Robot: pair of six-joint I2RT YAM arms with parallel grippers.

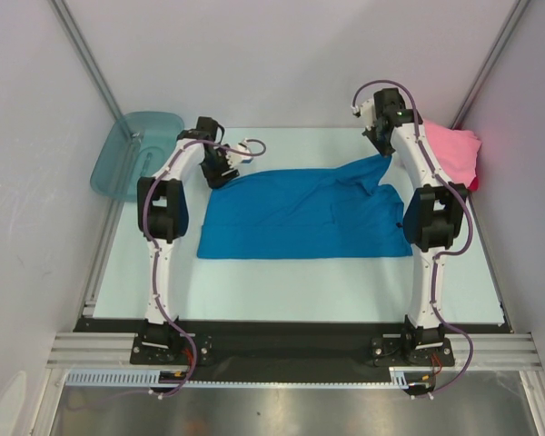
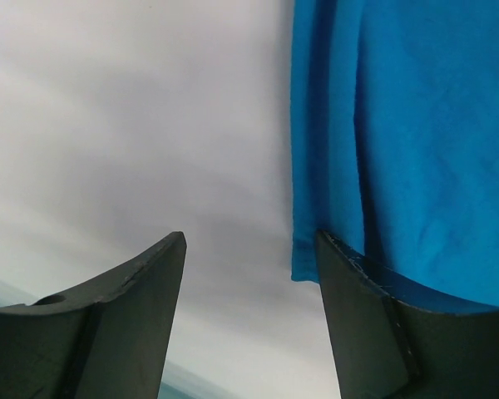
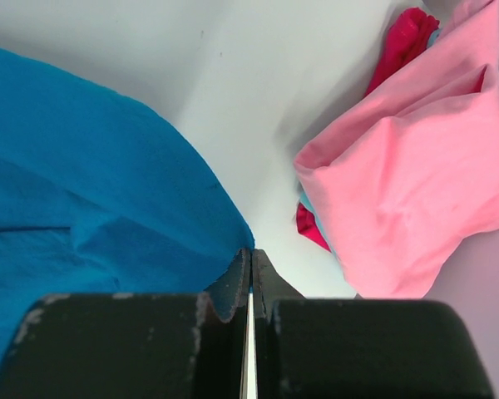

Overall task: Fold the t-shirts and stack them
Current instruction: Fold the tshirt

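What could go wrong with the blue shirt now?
1. The right pincer seems to pinch only a tiny edge of the blue shirt, so the cloth could slip out.
2. The left pincer is open, with the shirt's edge next to just one finger. Closing there might miss the cloth.
3. The pink shirt lies close to the right arm, which could knock it.

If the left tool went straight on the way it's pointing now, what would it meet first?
Most likely the bare table, just beside the edge of the blue t-shirt. The left tool is open, and one finger lines up with that edge, so it may brush cloth first; depth is unclear.
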